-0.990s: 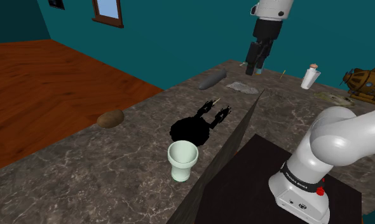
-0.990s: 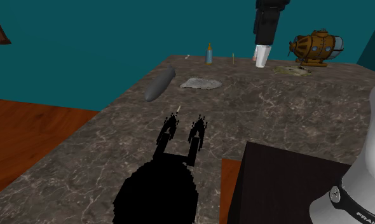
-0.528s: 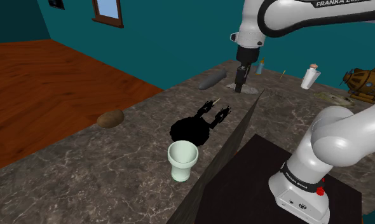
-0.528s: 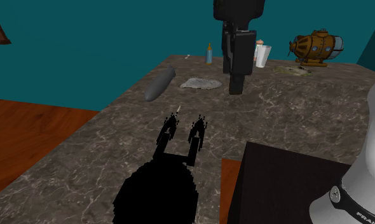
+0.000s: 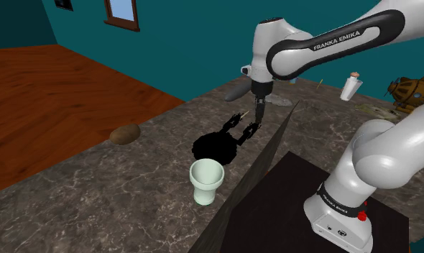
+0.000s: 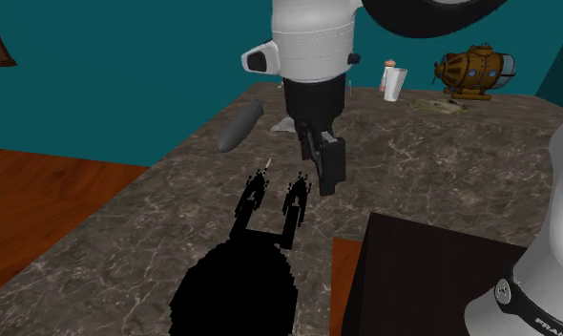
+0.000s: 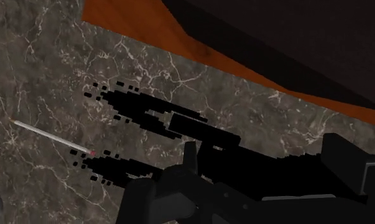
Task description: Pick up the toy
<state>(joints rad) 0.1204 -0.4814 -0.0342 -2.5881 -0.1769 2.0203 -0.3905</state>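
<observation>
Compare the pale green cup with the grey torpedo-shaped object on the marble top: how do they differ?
Pose: the pale green cup stands upright; the grey torpedo-shaped object lies on its side. Shape: the cup is short, flared and open-mouthed; the torpedo-shaped object is long, closed and tapered. Both rest on the marble top.

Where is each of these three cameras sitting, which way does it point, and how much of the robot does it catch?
Shoulder view: beside the stand, looking down over the table at cup and black toy; arm and gripper show.
Second exterior view: also near the stand, facing along the table toward the submarine; the arm's base, wrist and gripper show.
Wrist view: on the hand, looking down at the toy's prongs; the gripper's black body shows.
All three share toy and table.
</observation>
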